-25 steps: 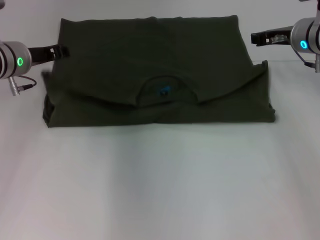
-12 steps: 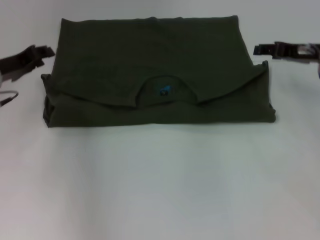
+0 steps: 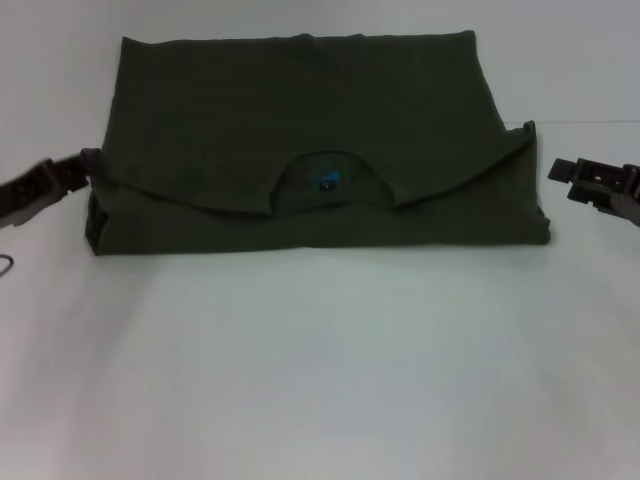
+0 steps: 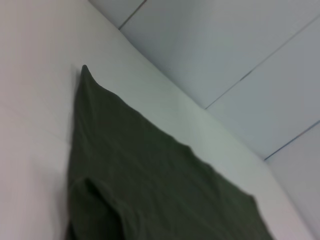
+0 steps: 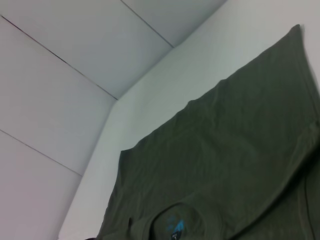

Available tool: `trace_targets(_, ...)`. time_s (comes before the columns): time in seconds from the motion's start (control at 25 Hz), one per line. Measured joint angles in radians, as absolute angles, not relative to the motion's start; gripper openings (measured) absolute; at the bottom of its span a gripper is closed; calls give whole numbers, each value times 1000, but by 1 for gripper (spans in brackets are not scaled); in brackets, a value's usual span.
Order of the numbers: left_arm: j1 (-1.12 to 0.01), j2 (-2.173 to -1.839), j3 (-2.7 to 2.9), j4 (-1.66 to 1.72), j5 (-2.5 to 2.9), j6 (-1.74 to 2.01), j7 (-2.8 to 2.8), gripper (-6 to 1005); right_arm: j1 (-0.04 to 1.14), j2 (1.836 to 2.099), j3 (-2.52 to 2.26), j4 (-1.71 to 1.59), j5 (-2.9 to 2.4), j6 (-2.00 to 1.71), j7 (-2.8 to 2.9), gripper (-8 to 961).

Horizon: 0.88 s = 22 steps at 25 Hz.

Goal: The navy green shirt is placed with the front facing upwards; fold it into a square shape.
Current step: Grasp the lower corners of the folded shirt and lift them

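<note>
Shirt: the navy green shirt [image 3: 310, 150] lies flat on the far half of the white table [image 3: 320, 380], folded once into a wide band.
Collar: the round collar with its small blue label [image 3: 327, 183] faces the near side, about in the middle of the band.
Long way: the band runs left to right, much wider than it is deep. I think a square needs the two short ends brought in toward the middle.
Left gripper: the left gripper [image 3: 62, 178] is raised above the table at the left end, over or just beside the shirt's left edge. Its jaws are partly open.
Right gripper: the right gripper [image 3: 572, 172] is near the right end but a little apart from the cloth. Its jaws are partly open too.
Who is nearer: the left one is closer to the cloth.
Which way to the shirt: it lies between the two grippers, so each must reach inward toward the middle.
</note>
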<state>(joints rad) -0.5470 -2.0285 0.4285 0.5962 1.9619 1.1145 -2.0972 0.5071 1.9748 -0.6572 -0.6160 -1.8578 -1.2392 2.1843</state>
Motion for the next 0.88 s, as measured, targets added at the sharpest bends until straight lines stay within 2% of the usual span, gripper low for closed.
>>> trace_targets(0.4, -567, -2059, 530, 502, 1965, 868, -1898, 425, 506, 1966, -624, -569, -1853, -1268, 2140, 665)
trace_targets(0.64, -562, -2061, 527, 509, 1940, 869, -1895, 425, 511, 1967, -624, -568, -1850, -1271, 2141, 664)
trace_targets(0.88, -553, -2067, 537, 506, 1942, 875, -1876, 468, 511, 1967, -621, -568, -1848, -1268, 2147, 665)
